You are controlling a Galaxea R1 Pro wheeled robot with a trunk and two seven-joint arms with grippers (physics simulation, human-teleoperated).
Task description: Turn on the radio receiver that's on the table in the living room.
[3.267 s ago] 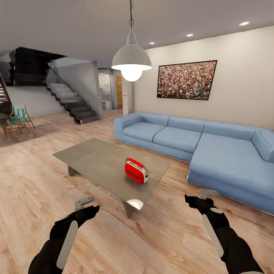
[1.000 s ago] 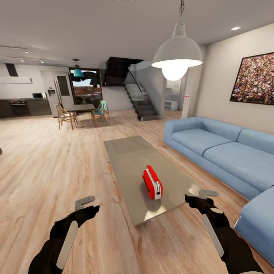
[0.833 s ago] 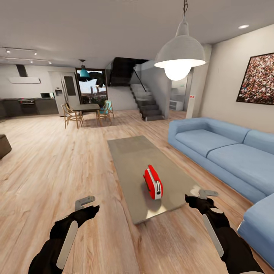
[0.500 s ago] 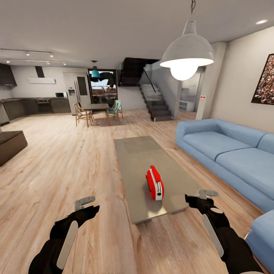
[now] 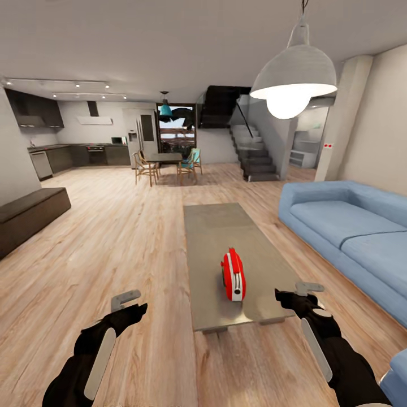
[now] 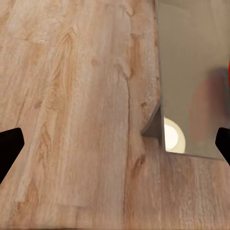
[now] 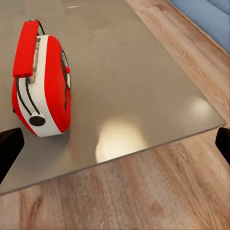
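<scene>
Approach step: radio (image 5: 233, 275) stands on the table's (image 5: 215, 226) near end. Both grippers, left (image 5: 128, 301) and right (image 5: 299, 291), released. Next: right reaches left to its switch.

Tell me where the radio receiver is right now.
In the head view, the radio receiver stands on the near end of the table, ahead of the right gripper and left of the blue sofa.

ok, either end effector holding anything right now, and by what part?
Nothing held. Left end effector and right end effector are both open and empty; the small glossy red radio receiver stands untouched on the flat grey coffee table.
</scene>
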